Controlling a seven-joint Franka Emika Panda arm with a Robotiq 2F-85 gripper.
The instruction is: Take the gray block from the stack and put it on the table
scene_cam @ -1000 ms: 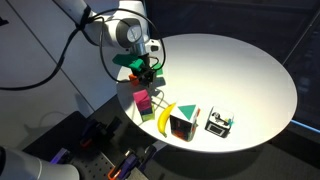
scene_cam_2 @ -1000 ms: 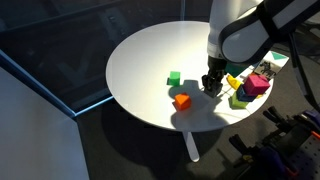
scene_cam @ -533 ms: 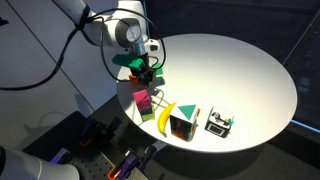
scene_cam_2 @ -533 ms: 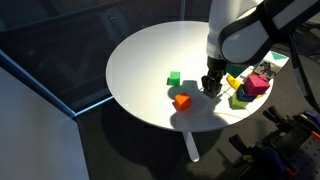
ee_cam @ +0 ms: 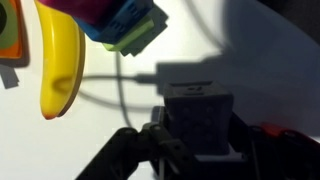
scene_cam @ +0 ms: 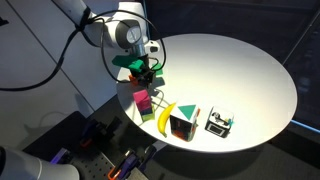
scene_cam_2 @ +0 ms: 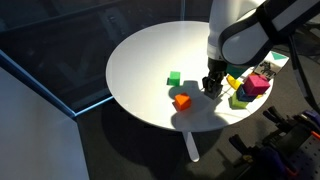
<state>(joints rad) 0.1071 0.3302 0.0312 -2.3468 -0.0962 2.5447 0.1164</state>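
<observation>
The gray block (ee_cam: 200, 115) is clamped by the gripper (ee_cam: 198, 136) just beside the stack (scene_cam_2: 256, 87) — placing is judged underway; lowering onto the table (scene_cam_2: 140, 60), then release, is needed.

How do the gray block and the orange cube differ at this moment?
The gray block is dull dark gray; the orange cube is bright orange. The gray block sits clamped in the gripper; the orange cube lies free on the table, apart from the gripper. Both are small cubes of similar size, off the stack.
</observation>
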